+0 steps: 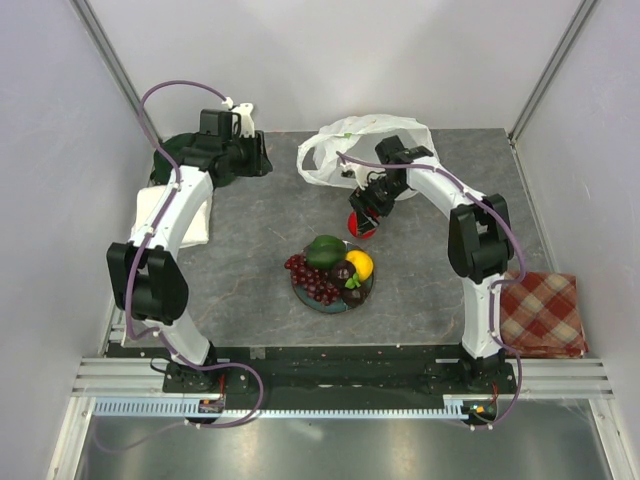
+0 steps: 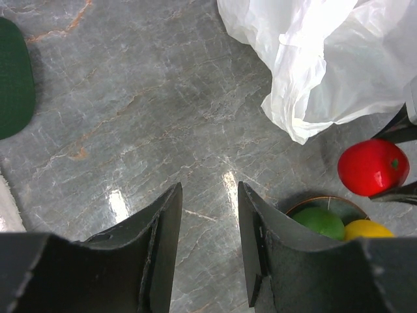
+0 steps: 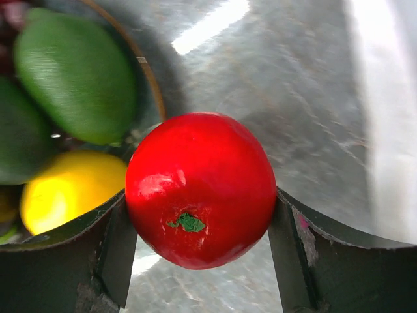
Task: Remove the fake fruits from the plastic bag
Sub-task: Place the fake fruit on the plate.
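Note:
My right gripper (image 1: 363,222) is shut on the red apple (image 3: 201,189), holding it between the white plastic bag (image 1: 355,148) and the plate (image 1: 333,303). The apple also shows in the left wrist view (image 2: 373,167). The plate holds a dark red grape bunch (image 1: 312,279), a green piece (image 1: 325,249), a yellow fruit (image 1: 359,263) and a dark purple fruit (image 1: 343,272). My left gripper (image 2: 208,241) is open and empty over bare table at the back left, near the bag (image 2: 326,59).
A dark green cap (image 2: 13,78) lies at the back left by the left gripper. A white cloth (image 1: 205,215) sits under the left arm. A red checked cloth (image 1: 542,313) lies at the right edge near the right arm's base.

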Robot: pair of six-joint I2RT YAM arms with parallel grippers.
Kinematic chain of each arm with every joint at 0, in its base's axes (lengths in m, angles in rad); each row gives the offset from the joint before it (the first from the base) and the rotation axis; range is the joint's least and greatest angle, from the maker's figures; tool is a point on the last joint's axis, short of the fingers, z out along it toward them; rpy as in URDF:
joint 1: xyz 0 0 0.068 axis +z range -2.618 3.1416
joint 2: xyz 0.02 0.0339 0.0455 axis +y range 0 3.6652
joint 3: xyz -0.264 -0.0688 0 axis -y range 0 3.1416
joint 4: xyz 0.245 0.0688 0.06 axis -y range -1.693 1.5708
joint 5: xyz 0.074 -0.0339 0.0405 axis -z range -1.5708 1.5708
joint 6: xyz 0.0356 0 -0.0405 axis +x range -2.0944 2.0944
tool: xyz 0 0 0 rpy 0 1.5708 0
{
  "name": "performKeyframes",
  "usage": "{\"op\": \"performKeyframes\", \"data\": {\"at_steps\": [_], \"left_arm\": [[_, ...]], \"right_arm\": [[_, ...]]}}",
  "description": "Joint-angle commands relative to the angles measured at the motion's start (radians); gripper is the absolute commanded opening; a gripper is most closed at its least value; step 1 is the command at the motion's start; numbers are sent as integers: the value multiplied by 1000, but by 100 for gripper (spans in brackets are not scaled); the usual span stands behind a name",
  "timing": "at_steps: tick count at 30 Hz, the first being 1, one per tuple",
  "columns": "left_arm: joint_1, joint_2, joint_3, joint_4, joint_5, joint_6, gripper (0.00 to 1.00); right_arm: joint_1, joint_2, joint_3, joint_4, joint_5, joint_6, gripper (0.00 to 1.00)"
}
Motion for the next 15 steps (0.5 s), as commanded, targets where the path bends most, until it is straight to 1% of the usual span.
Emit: {"op": "performKeyframes", "data": {"at_steps": [1,9,15], "left_arm": [[5,10,38,12,-9,34,47],[5,12,35,11,-1,30,47],[5,12,32,13,-1,30,47]], "right_arm": [[30,-33,-17,-42,-108,-35,65],[73,-55,-77,-60,-139,-63,67],[87,-43,-76,-73,-153,-72,70]]}}
